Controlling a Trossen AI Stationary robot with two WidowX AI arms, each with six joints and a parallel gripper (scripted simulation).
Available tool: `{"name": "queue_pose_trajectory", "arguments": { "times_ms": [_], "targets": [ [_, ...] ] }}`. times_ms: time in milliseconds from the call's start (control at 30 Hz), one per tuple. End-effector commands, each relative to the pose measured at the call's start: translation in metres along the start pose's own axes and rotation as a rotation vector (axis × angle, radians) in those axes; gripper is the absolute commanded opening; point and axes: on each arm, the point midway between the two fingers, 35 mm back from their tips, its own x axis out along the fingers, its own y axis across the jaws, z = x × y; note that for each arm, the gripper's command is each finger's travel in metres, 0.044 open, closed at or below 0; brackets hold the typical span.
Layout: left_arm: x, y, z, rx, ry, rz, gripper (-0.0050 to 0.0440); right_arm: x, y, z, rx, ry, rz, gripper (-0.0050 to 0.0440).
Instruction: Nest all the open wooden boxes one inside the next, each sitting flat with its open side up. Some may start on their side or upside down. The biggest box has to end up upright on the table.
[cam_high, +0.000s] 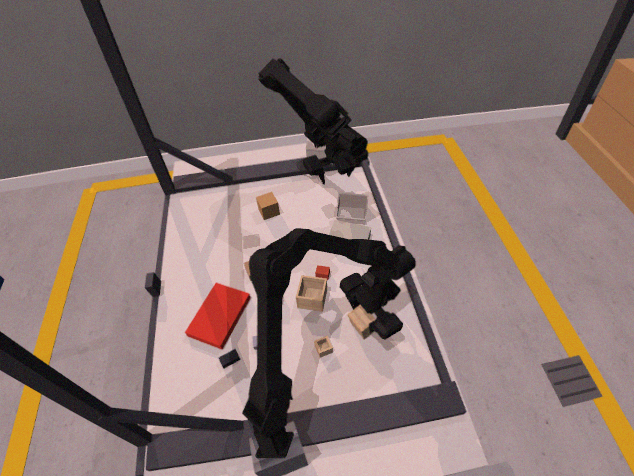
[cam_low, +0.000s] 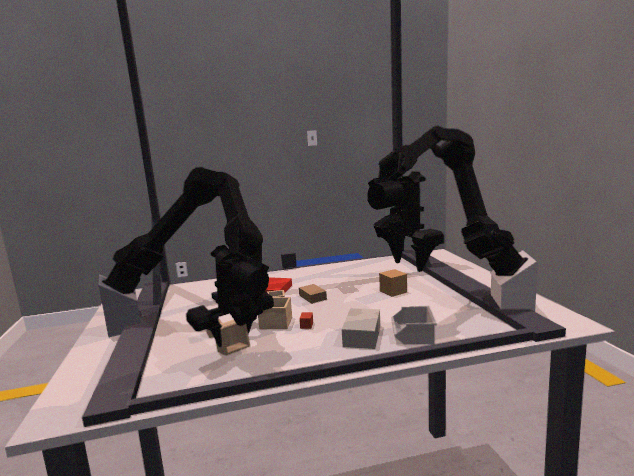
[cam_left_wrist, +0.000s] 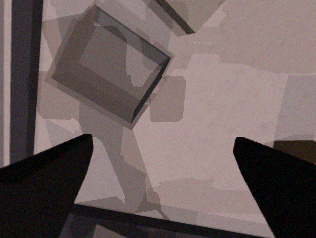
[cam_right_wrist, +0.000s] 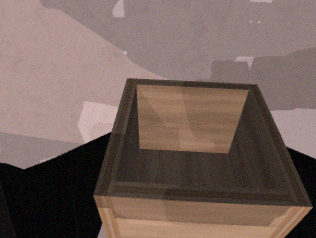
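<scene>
Carrying a wooden box (cam_high: 360, 321) (cam_low: 234, 336) (cam_right_wrist: 200, 220) is apparently in hand; it hangs side-on in the right gripper (cam_high: 366, 314) (cam_low: 234, 330) (cam_right_wrist: 200, 145), fingers partly apart, clamping it. Next: turn it open side up, probably on the bare table beside the square, pale-grained larger box (cam_high: 311, 302) (cam_low: 275, 318), upright to its left from above. Left gripper (cam_high: 335, 177) (cam_low: 409, 265) (cam_left_wrist: 164, 137): wide open, holding nothing

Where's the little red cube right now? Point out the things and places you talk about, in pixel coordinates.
In the top view, the red cube (cam_high: 322, 271) (cam_low: 306, 320) sits on the table near the middle, right beside the largest open wooden box (cam_high: 311, 293) (cam_low: 276, 313), on the side toward the grey boxes.
</scene>
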Motion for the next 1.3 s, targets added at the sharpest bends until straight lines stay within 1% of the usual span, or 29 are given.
{"name": "queue_pose_trajectory", "arguments": {
  "times_ms": [0,167,300,500,633,833,1000,1133,1233,1267],
  "targets": [
    [-0.003,-0.001,0.001,0.008,-0.013,0.001,0.04,-0.011,0.005,-0.001,-0.015,-0.083,0.002,-0.005],
    [-0.003,-0.001,0.001,0.008,-0.013,0.001,0.04,-0.01,0.005,-0.003,-0.015,-0.105,0.001,-0.005],
    [-0.003,-0.001,0.001,0.008,-0.013,0.001,0.04,-0.011,0.006,-0.008,-0.016,-0.187,0.003,-0.005],
    [-0.003,-0.001,0.001,0.008,-0.013,0.001,0.04,-0.01,0.006,-0.012,-0.015,-0.239,0.003,-0.005],
    [-0.003,-0.001,0.001,0.008,-0.013,0.001,0.04,-0.01,0.005,-0.017,-0.014,-0.327,0.005,-0.005],
    [-0.003,-0.001,0.001,0.008,-0.013,0.001,0.04,-0.01,0.005,-0.019,-0.014,-0.352,0.005,-0.005],
    [-0.003,-0.001,0.001,0.008,-0.013,0.001,0.04,-0.009,0.005,-0.026,-0.012,-0.457,0.007,-0.005],
    [-0.003,-0.001,0.001,0.008,-0.013,0.001,0.04,-0.009,0.005,-0.027,-0.012,-0.485,0.007,-0.005],
    [-0.003,-0.001,0.001,0.008,-0.013,0.001,0.04,-0.007,0.004,-0.032,-0.011,-0.562,0.007,-0.005],
    [-0.003,-0.001,0.001,0.008,-0.013,0.001,0.04,-0.007,0.004,-0.032,-0.011,-0.562,0.007,-0.005]
  ]
}}
